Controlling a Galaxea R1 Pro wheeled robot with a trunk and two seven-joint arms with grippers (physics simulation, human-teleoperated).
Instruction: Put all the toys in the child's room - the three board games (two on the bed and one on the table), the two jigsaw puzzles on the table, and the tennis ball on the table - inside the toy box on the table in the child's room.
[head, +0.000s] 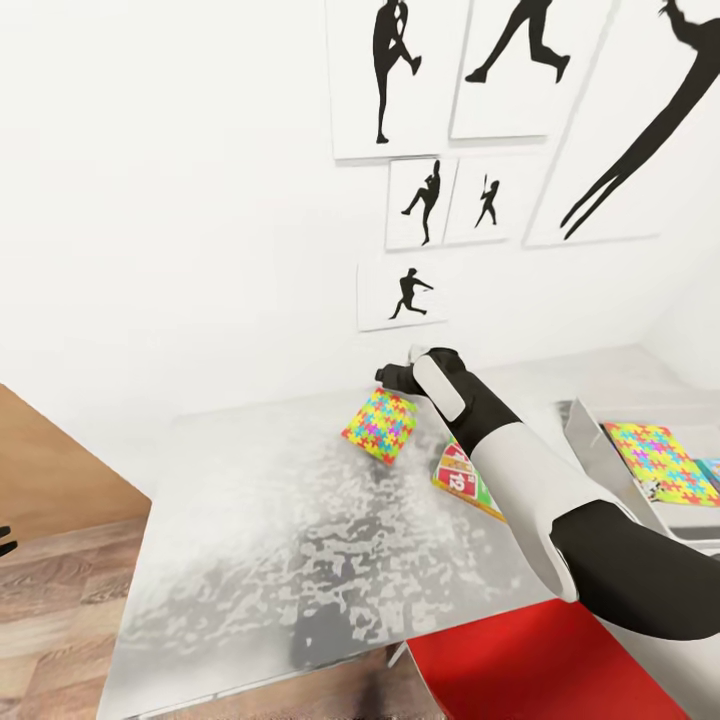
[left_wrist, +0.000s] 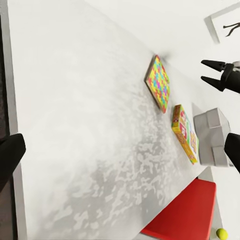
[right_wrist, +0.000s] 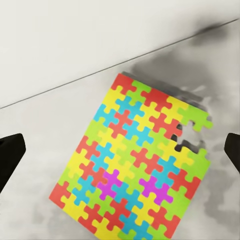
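White table (head: 250, 520) against a white wall (head: 170, 220), jigsaw puzzle (right_wrist: 135, 160) flat beneath the right tool (right_wrist: 120, 160), jaws apart.

Puzzle (head: 380, 425): we see it flat on the table (head: 250, 540), near the wall.
Game (head: 462, 481): flat, beside it.
Second puzzle (head: 660, 460): in the box (head: 600, 455).

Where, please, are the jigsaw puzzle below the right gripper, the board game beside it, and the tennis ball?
jigsaw puzzle (right_wrist: 132, 162): right wrist view, centre of its face.
board game (left_wrist: 184, 131): left wrist view, printed lid.
tennis ball (left_wrist: 222, 233): left wrist view, its middle.
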